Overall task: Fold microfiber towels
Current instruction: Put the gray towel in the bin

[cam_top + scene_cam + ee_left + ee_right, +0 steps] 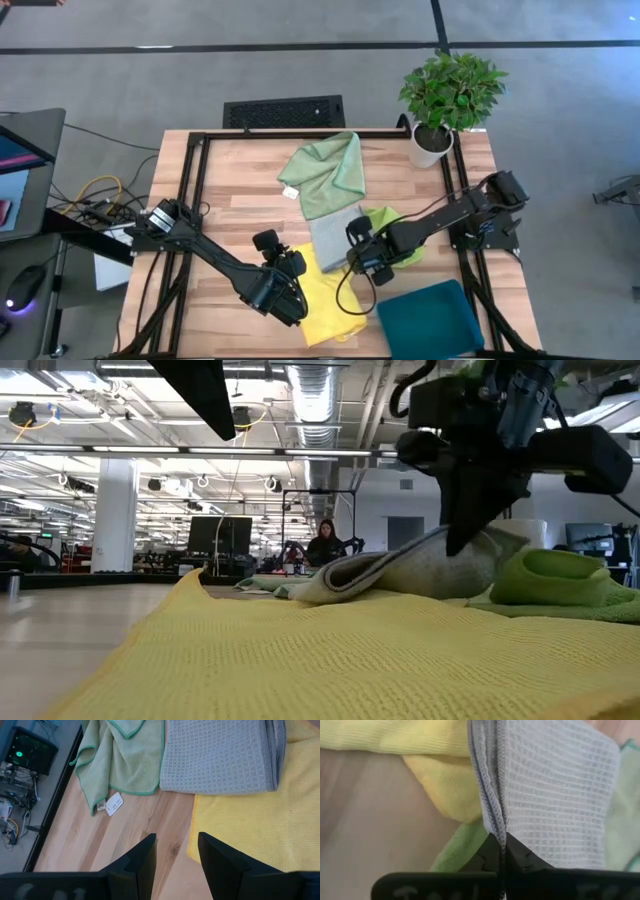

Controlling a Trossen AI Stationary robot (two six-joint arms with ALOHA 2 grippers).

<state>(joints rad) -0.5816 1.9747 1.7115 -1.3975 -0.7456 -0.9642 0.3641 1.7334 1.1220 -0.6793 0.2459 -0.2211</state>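
Note:
The light grey-blue towel (335, 232) lies folded in the table's middle, partly on the bright yellow towel (325, 300), which is spread flat near the front. The sage green towel (322, 172) lies crumpled farther back. The lime green towel (398, 228) is bunched to the right of the grey-blue one. My right gripper (365, 257) is shut on the grey-blue towel's near right part. My left gripper (176, 851) is open and empty, above the bare wood beside the yellow towel's left edge (196, 851). My right gripper pinches the grey-blue towel's hemmed edge (492, 822) between its two fingers, with at least two layers showing there. The fingers come from above, pointing down. The held edge (400, 565) is raised a little, while the rest of the towel lies on the yellow towel and the table.
A teal tray (430, 318) sits at the near right corner. A potted plant (447, 100) stands at the far right. A black frame (190, 200) runs around the table. A white tag (114, 804) hangs from the sage towel. Bare wood (230, 215) lies on the left.

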